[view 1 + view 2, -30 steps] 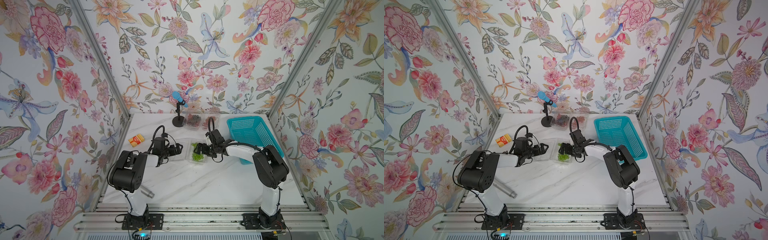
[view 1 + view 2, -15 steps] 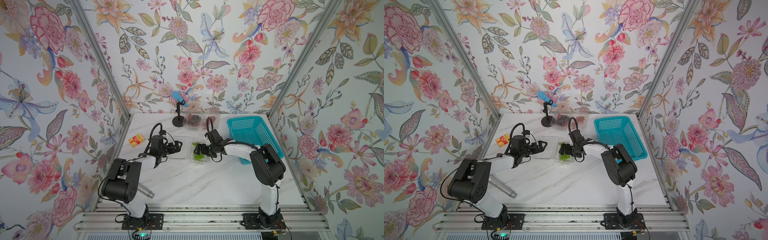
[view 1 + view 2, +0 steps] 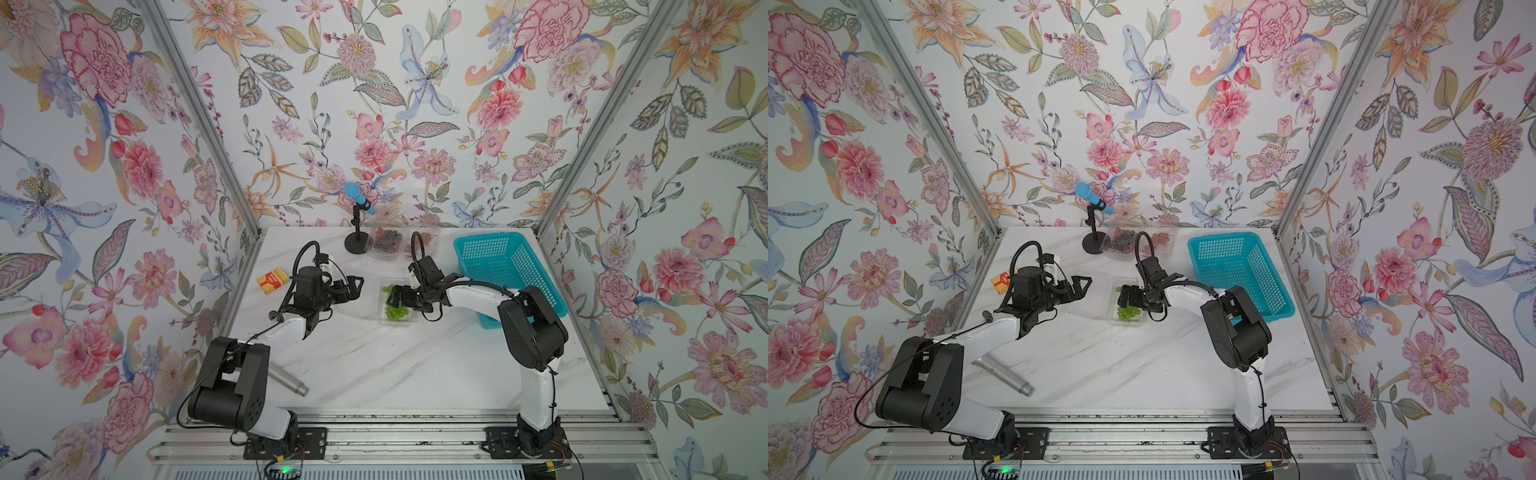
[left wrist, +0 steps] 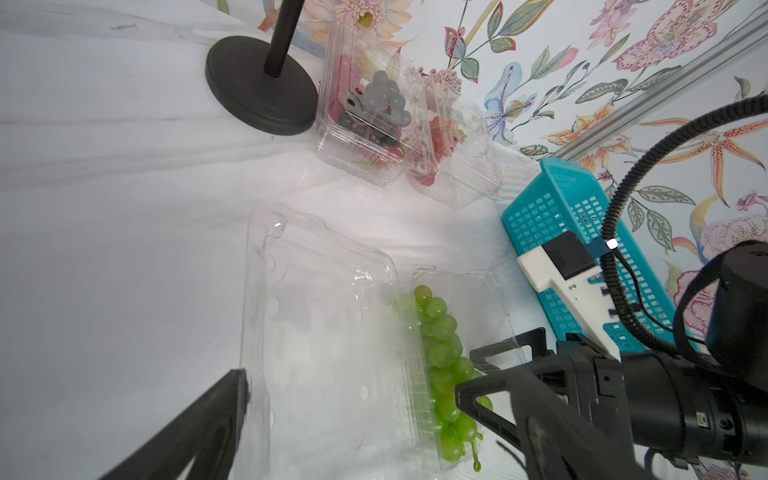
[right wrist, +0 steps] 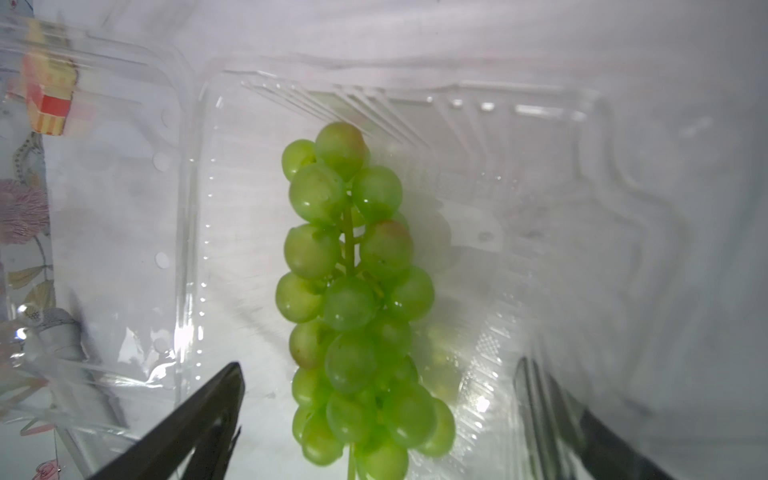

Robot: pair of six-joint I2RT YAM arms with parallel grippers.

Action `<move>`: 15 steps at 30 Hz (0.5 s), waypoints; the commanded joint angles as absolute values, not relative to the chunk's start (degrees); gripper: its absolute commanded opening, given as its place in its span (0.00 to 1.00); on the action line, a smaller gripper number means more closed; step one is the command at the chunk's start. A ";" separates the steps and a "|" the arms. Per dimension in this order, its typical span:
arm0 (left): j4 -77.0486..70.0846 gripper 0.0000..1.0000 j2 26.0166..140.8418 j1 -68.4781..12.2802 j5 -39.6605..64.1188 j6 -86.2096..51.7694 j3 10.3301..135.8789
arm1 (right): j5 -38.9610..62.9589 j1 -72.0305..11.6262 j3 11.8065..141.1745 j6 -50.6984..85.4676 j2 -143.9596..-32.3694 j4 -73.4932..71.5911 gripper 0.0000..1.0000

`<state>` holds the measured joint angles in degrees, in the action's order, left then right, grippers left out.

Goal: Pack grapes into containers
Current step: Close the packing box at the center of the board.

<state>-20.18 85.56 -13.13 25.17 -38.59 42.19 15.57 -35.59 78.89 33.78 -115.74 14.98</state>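
Jaws on both arms are held wide apart, nothing gripped. Right jaws are poised over the green grapes [image 5: 353, 291], laid in an open container [image 5: 519, 137] mid-tabletop [image 3: 374, 365]; left jaws are positioned near its lid [image 4: 311, 311]. Dark grapes [image 4: 382, 99] and red grapes [image 4: 440, 129] are boxed beside the microphone stand [image 4: 262, 95].

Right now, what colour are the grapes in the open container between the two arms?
The grapes are green; the right wrist view shows them best.

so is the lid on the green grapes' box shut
No, the clear lid lies swung open beside the green grapes.
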 commanded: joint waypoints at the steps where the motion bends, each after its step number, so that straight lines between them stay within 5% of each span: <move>1: -18.68 1.00 83.76 -14.76 25.75 -39.09 44.41 | 17.15 -36.46 81.83 34.40 -117.05 15.38 1.00; 15: -18.11 1.00 81.01 -19.51 24.13 -39.51 47.05 | 21.88 -36.67 84.81 36.47 -120.30 13.55 1.00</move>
